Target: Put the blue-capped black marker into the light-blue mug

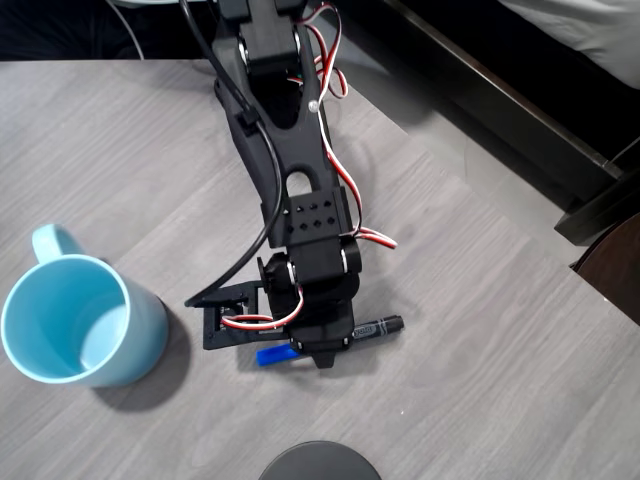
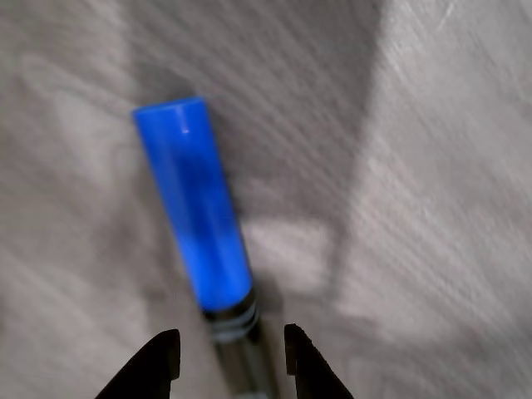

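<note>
Wrist view: we are straddling the marker (image 2: pixel 218 249) barrel with our spread pincer (image 2: pixel 230 353), cap pointing toward the upper left.

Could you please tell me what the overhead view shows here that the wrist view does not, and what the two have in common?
Overhead alone: the light-blue mug standing upright at the left of the grey table, apart from the arm, plus the marker's black rear end.
Wrist alone: the gripper with its fingertips on either side of the barrel, close up.
Both: the marker lying on the table, blue cap visible.
</note>
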